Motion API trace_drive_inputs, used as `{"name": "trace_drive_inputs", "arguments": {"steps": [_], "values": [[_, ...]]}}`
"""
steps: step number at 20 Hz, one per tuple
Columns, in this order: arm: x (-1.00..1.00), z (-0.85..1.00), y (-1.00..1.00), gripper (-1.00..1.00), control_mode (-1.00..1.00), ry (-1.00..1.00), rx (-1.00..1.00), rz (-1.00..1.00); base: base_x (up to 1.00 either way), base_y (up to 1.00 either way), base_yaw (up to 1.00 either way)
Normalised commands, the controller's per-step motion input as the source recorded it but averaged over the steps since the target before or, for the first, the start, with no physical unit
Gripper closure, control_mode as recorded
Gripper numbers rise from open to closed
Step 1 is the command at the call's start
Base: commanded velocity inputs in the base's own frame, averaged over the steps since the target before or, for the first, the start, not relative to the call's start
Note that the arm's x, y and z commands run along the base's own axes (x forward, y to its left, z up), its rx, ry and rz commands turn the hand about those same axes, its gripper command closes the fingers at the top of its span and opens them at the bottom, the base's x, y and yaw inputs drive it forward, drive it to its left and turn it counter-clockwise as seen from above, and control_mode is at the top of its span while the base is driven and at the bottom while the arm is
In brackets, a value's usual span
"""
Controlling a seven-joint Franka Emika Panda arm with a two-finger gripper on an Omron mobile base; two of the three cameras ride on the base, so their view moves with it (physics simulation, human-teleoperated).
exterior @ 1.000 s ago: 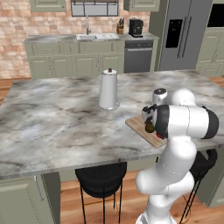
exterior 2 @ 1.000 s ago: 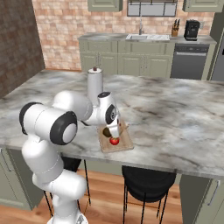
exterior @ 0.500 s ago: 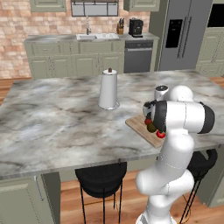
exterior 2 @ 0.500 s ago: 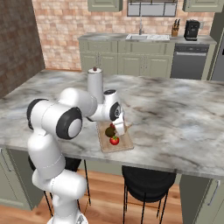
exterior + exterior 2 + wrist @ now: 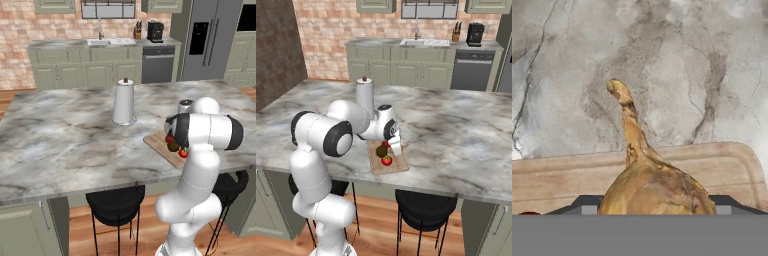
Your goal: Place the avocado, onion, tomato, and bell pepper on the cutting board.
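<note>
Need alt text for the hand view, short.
A tan onion with a long pointed tip sits between the gripper fingers, just above the edge of a light wooden cutting board on a grey marbled counter.

Tan-gold onion [image 5: 654, 187] — pale wood-grain cutting board [image 5: 557, 177], grey-veined marble counter [image 5: 662, 60].

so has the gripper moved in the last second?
Yes. The gripper, around the onion, has shifted slightly over the cutting board, away from the paper towel holder.
</note>
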Motion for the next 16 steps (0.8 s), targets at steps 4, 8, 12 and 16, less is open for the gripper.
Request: {"name": "trace_drive_inputs", "arguments": {"steps": [4,8,12,16], "values": [[-0.01,-0.12,0.14,1.0,-1.0,0.0,0.0,0.01,0.0,0.0,0.0],[0.0,-0.18,0.1,1.0,-1.0,0.0,0.0,0.02,0.0,0.0,0.0],[0.0,-0.24,0.0,1.0,-1.0,0.0,0.0,0.04,0.0,0.0,0.0],[0.03,-0.22,0.0,1.0,-1.0,0.0,0.0,0.06,0.0,0.0,0.0]]}}
